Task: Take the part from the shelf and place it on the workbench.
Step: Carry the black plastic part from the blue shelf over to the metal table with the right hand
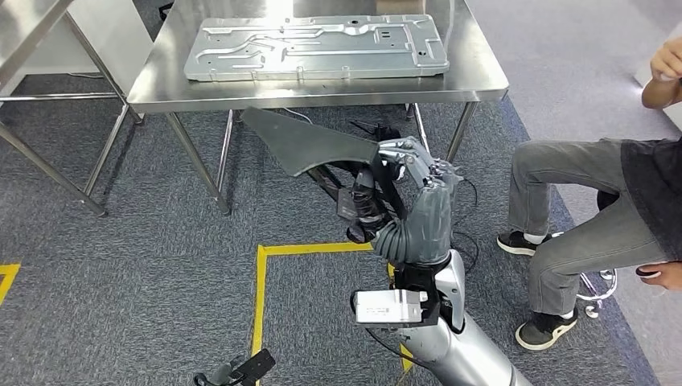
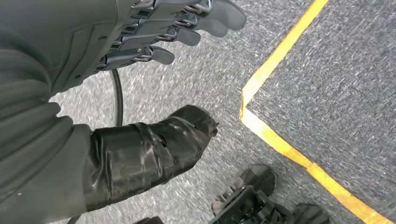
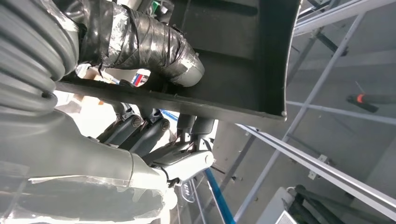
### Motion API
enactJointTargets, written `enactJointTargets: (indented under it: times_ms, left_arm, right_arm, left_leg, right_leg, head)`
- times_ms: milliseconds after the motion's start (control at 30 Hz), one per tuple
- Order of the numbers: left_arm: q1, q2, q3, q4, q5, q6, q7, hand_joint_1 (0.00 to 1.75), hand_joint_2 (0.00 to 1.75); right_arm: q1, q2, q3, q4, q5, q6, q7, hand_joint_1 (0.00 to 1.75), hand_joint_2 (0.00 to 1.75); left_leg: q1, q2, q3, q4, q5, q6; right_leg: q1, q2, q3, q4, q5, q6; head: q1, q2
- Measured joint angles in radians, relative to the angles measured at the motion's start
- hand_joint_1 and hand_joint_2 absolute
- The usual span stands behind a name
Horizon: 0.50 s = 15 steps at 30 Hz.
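Right robot hand (image 1: pixel 414 173) raised over grey carpet, gripping dark part (image 1: pixel 310 143) by near end; thumb wrapped over one face in right wrist view, fingers (image 3: pixel 154 130) under other. Left robot hand (image 2: pixel 140 42) hangs over carpet, fingers spread, holding nothing. Part: flat, matte dark grey, wedge-like, raised lip along one edge. Yellow floor tape (image 1: pixel 265 273) below. Part's long axis runs from hand toward far left, tip just short of steel table (image 1: pixel 474 76) front edge, below top. Silver stamped panel (image 1: pixel 318 47) lies on table; bare strip along its front edge. Seated person (image 1: pixel 595 201) at right.
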Motion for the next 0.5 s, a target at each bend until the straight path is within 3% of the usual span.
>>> enactJointTargets:
  times_ms: [67,167,200,233,300,333,367,400,500]
  left_arm:
    - [0.002,0.006,0.006,0.0,0.003,-0.001,-0.003,0.0,1.75]
    - [0.002,0.007,0.007,0.0,0.002,-0.001,-0.003,0.0,1.75]
    - [0.002,0.008,0.007,0.0,-0.002,-0.002,-0.002,0.0,1.75]
    - [0.003,0.009,0.007,0.0,-0.008,0.0,0.006,0.0,1.75]
    - [0.003,0.01,0.007,0.0,-0.017,0.006,0.033,0.0,1.75]
    - [0.0,0.01,0.008,0.0,-0.018,0.011,0.048,0.0,1.75]
    - [-0.006,0.008,0.008,0.0,-0.017,0.012,0.059,0.0,1.75]
    - [-0.011,0.007,0.008,0.0,-0.016,0.013,0.067,0.0,1.75]
    - [-0.019,0.002,0.009,0.0,-0.016,0.013,0.078,0.0,1.75]
  right_arm:
    - [-0.007,0.004,0.003,0.004,0.008,0.0,0.006,1.75,1.75]
    - [-0.009,0.005,0.004,0.005,0.01,0.0,0.007,1.75,1.75]
    - [-0.011,0.008,0.006,0.006,0.013,0.0,0.009,1.75,1.75]
    - [-0.013,0.01,0.01,0.009,0.017,0.0,0.015,1.75,1.75]
    - [-0.018,0.015,0.019,0.016,0.023,0.0,0.025,1.75,1.75]
    - [-0.02,0.015,0.022,0.019,0.023,0.0,0.029,1.75,1.75]
    - [-0.022,0.016,0.023,0.02,0.021,0.0,0.029,1.75,1.75]
    - [-0.023,0.017,0.024,0.021,0.02,0.0,0.029,1.75,1.75]
    - [-0.026,0.019,0.026,0.025,0.019,0.0,0.03,1.75,1.75]
  left_leg:
    - [0.001,0.002,-0.002,0.011,-0.008,-0.008]
    - [0.001,0.004,-0.005,0.018,-0.012,-0.01]
    - [0.003,0.005,-0.03,0.063,-0.03,-0.014]
    - [0.005,0.007,-0.065,0.108,-0.029,-0.019]
    - [0.011,0.012,-0.103,0.128,0.009,-0.026]
    - [0.009,0.014,-0.089,0.078,0.045,-0.024]
    - [0.007,0.014,-0.065,0.028,0.062,-0.019]
    - [0.004,0.014,-0.052,0.001,0.065,-0.014]
    - [0.003,0.013,-0.043,-0.013,0.059,0.0]
  right_leg:
    - [-0.005,-0.001,0.007,-0.008,0.001,-0.007]
    - [-0.005,-0.002,0.01,-0.01,0.0,-0.008]
    - [-0.006,-0.004,0.012,-0.01,-0.001,-0.011]
    - [-0.007,-0.005,0.018,-0.01,-0.007,-0.013]
    - [-0.008,-0.006,0.036,-0.009,-0.021,-0.014]
    - [-0.006,-0.006,0.043,-0.008,-0.029,-0.01]
    - [-0.005,-0.006,0.047,-0.009,-0.032,-0.005]
    - [-0.003,-0.006,0.049,-0.009,-0.035,0.0]
    - [-0.003,-0.006,0.053,-0.014,-0.04,0.015]
  head:
    - [0.0,0.0]
    - [-0.001,0.0]
    - [-0.003,0.0]
    - [-0.004,0.0]
    - [-0.007,0.0]
    - [-0.007,0.0]
    - [-0.007,0.0]
    - [-0.006,0.0]
    - [-0.006,0.0]
